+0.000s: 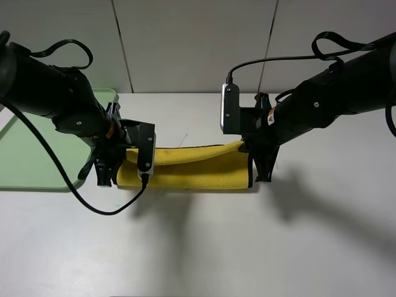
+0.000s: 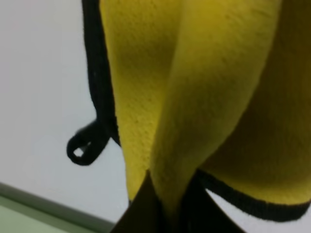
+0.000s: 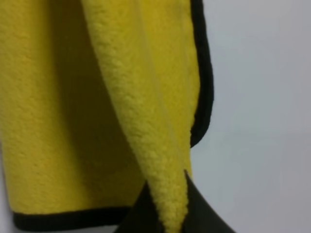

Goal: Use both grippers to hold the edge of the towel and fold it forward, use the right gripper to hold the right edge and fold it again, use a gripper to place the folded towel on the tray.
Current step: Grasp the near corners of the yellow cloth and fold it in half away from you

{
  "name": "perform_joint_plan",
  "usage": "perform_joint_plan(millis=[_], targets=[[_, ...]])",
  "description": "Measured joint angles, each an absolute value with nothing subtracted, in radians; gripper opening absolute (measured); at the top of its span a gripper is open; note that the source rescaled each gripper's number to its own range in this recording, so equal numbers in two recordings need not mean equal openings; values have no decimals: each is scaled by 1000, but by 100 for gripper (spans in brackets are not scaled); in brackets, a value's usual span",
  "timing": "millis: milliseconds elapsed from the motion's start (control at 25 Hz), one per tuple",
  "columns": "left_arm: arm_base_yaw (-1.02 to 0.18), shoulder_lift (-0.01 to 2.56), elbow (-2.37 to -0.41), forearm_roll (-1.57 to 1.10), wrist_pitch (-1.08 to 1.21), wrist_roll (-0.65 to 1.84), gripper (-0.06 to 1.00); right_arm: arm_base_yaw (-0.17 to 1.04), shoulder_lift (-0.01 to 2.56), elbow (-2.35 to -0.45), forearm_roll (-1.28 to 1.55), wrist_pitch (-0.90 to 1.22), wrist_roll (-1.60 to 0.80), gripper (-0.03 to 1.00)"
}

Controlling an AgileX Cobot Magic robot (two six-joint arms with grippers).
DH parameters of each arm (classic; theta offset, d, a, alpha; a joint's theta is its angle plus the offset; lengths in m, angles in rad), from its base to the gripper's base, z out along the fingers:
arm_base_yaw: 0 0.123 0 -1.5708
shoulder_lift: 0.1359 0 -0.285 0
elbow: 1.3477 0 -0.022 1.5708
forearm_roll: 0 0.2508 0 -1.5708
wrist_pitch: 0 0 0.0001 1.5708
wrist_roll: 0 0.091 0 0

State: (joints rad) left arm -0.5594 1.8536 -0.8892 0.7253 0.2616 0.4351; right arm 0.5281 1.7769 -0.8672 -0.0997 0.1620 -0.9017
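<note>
The yellow towel lies on the white table between both arms, doubled over, its upper layer lifted. My left gripper is shut on the towel's left end; the left wrist view shows the black fingers pinching a yellow fold, with the black trim and the small loop beside them. My right gripper is shut on the right end; its fingers clamp a raised fold, the black-trimmed edge beside it. The mint-green tray lies at the left, partly behind the left arm.
White table surface stretches in front of the towel and to the right. A grey panelled wall closes the back. Black cables hang from both arms, the left one looping low over the table.
</note>
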Motion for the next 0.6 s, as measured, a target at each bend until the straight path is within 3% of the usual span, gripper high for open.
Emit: perform_joint_plan(millis=[80,160,240,320,400,480,600], targets=[[-559,1854,-889,725,252,435,1,528,1777,-867,-101,162,-902,1],[-558,1854,-889,725,251,435,7,528,1777,-867,-102,161,-903,11],[-558,1854,-889,725,251,435,20,528,1777,-867,-102,161,-903,35],[-558,1854,-889,726,250,433,46,528,1777,-867,-102,155,-903,68],[-558,1854,-889,726,239,425,69,528,1777,-867,-103,132,-902,89],[-558,1854,-889,728,216,419,88,528,1777,-867,-103,106,-890,96],[-558,1854,-889,728,205,415,97,528,1777,-867,-103,78,-885,99]])
